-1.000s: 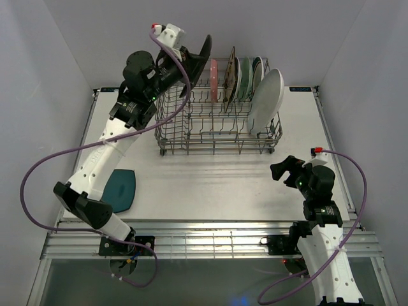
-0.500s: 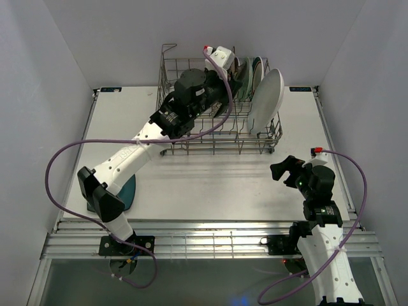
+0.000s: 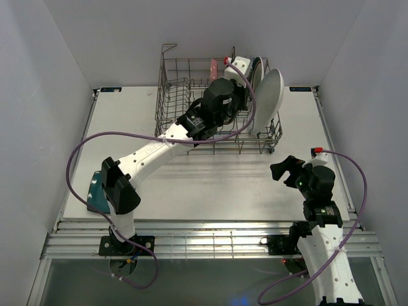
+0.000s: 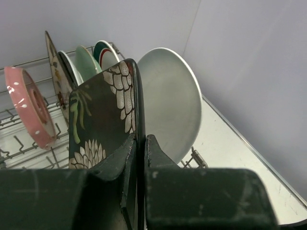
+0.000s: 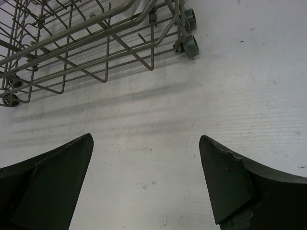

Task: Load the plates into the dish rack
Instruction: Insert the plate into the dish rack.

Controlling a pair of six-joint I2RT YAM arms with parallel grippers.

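My left gripper (image 4: 140,139) is shut on the edge of a black floral square plate (image 4: 103,120) and holds it upright over the right part of the grey wire dish rack (image 3: 171,95). The large white oval plate (image 4: 170,105) stands just to its right, also visible from above (image 3: 269,97). To its left stand a pink dotted plate (image 4: 31,108), a cream floral square (image 4: 53,67), a mint plate (image 4: 86,62) and a green-rimmed round (image 4: 106,51). A dark teal plate (image 3: 95,185) lies on the table at the left, partly hidden by my left arm. My right gripper (image 5: 146,143) is open and empty above the table.
The rack's near right corner with its small wheels (image 5: 189,45) lies ahead of my right gripper. My left arm stretches diagonally over the table and the rack's left half. Grey walls close in on the left, the right and behind.
My left arm has swung right with the black floral plate, from over the rack's middle to over its right part beside the white oval plate. The right arm has not moved.
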